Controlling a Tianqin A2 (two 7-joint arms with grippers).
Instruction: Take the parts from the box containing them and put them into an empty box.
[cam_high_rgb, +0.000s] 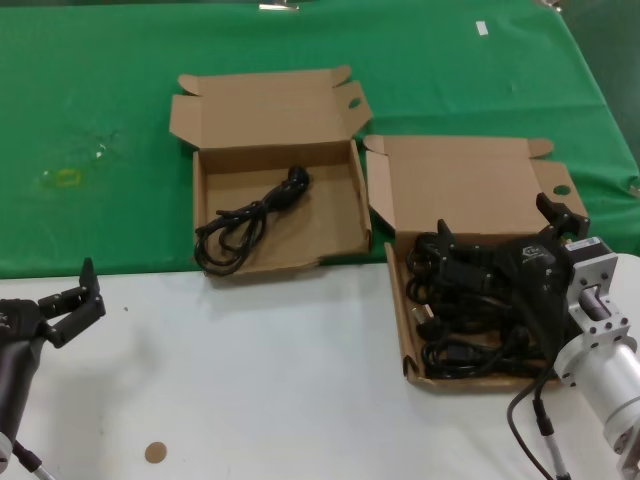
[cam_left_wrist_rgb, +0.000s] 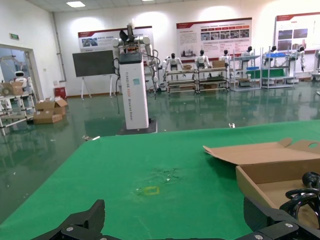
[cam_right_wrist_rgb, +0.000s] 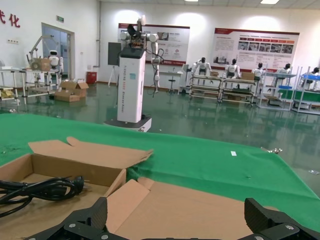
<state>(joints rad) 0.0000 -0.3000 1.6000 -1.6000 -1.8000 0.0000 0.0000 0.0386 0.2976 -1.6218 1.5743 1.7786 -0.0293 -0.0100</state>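
Observation:
The box with the round flap hole (cam_high_rgb: 470, 185) stands on the right and holds several looped black cords (cam_high_rgb: 465, 305). My right gripper (cam_high_rgb: 497, 222) hovers open over its back part, facing its lid (cam_right_wrist_rgb: 200, 210), and holds nothing. The box with the oval flap hole (cam_high_rgb: 275, 120) stands on the left and holds one black cord (cam_high_rgb: 250, 215), which also shows in the right wrist view (cam_right_wrist_rgb: 40, 190) and in the left wrist view (cam_left_wrist_rgb: 305, 192). My left gripper (cam_high_rgb: 85, 295) is open and empty at the front left, over the white table.
Both boxes sit where the green cloth (cam_high_rgb: 100, 120) meets the white tabletop (cam_high_rgb: 250, 380). A small brown disc (cam_high_rgb: 154, 452) lies on the white surface near the front. A yellowish mark (cam_high_rgb: 66, 178) is on the cloth at the left.

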